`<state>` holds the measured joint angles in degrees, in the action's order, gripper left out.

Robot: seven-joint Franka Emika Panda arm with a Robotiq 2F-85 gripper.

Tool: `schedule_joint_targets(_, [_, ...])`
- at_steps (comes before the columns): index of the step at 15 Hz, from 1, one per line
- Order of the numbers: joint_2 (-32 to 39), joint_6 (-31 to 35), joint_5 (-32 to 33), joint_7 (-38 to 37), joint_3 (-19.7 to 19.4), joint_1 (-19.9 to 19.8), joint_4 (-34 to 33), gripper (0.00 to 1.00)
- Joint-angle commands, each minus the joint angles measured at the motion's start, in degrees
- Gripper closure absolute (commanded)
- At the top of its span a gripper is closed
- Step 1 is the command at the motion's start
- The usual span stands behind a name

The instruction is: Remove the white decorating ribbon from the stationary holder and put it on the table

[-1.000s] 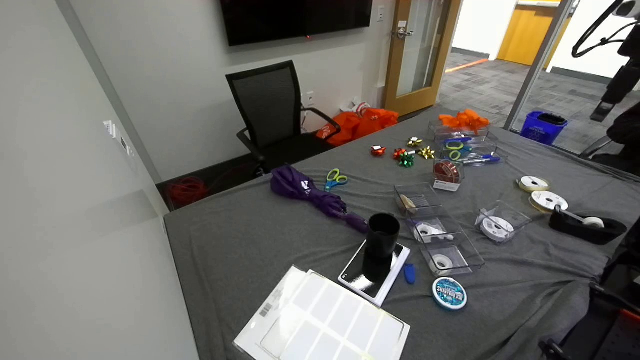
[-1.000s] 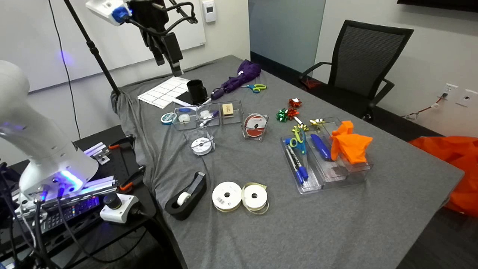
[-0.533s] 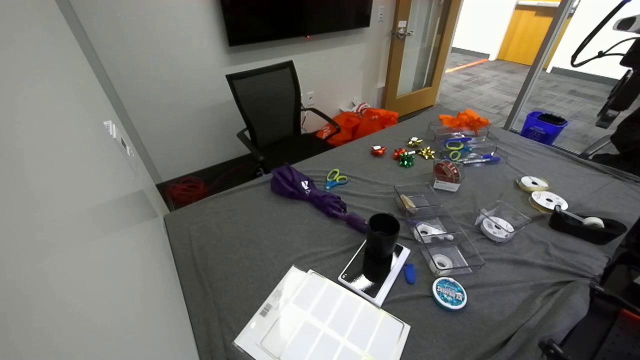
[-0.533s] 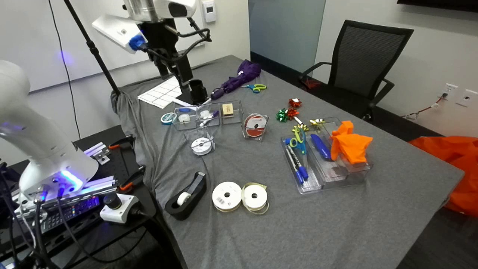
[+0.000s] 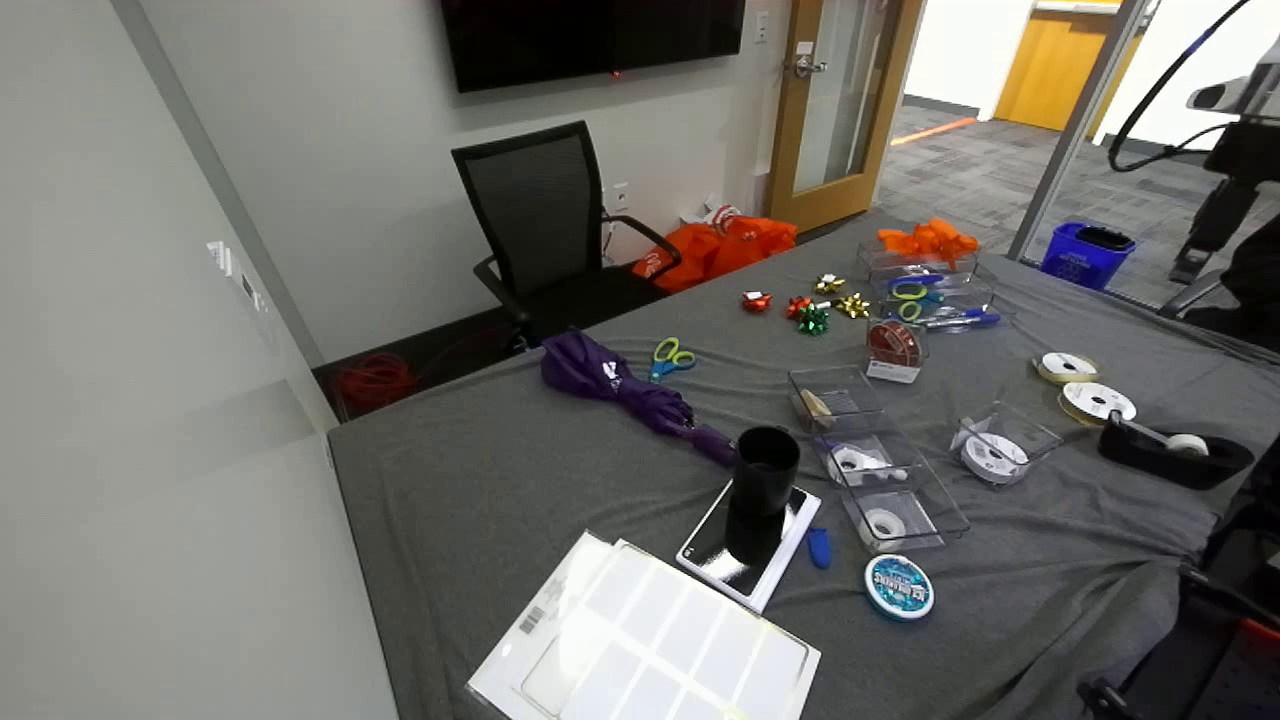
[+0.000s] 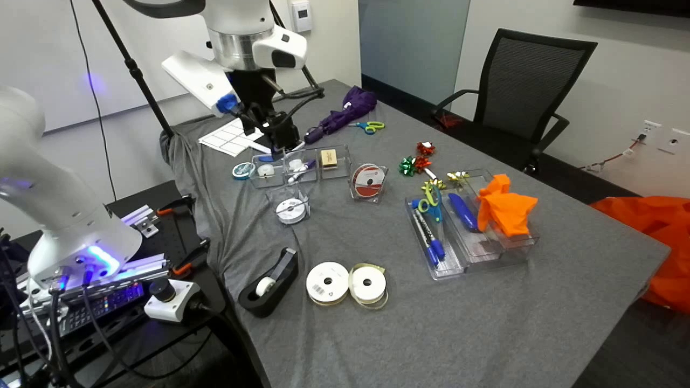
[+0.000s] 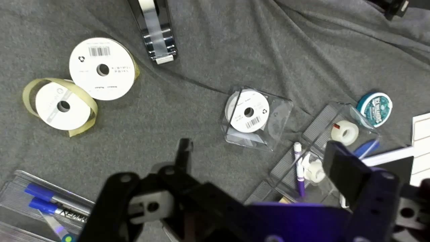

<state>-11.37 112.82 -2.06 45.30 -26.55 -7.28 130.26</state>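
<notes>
The small clear plastic holder (image 7: 279,116), standing on the table covered in dark grey cloth (image 6: 474,328), serves as the landmark. The flat round white ribbon spool (image 7: 250,112) is seated inside the holder; removal is not yet done.

The black two-fingered gripper (image 7: 258,148) has its fingers spread wide, with nothing between them. From where I stand, it hangs higher than the holder and clear of it; how high, I cannot tell.

In the wrist view the holder lies ahead of the fingertips, roughly in line with the gap between them. One finger shows over the clear three-compartment plastic tray (image 7: 317,124), just beside the holder; the other shows over cloth on the holder's other side.

The spool, being round, offers no long axis. Its hub hole faces upward, it sits off the holder's middle, and a rim edge of the holder crosses its printed face.

The next move, in my judgement, calls for an advance toward the holder along that line, then a descent with the fingers set to the spool and not to the holder's centre. Caution: a fingertip may strike the holder's wall
</notes>
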Motion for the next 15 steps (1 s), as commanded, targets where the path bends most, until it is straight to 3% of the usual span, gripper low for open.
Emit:
schedule_joint_targets(1, [3.3,-0.2,4.8,4.0,1.3,-4.4,-1.7,0.0])
schedule_joint_targets(7, [4.8,4.5,10.7,8.3,1.4,-7.6,-0.9,0.0])
schedule_joint_targets(8, [3.8,2.0,9.4,6.6,1.9,-7.5,-0.7,0.0])
schedule_joint_targets(15, [6.2,6.1,7.9,5.0,3.0,-7.0,-0.8,0.0])
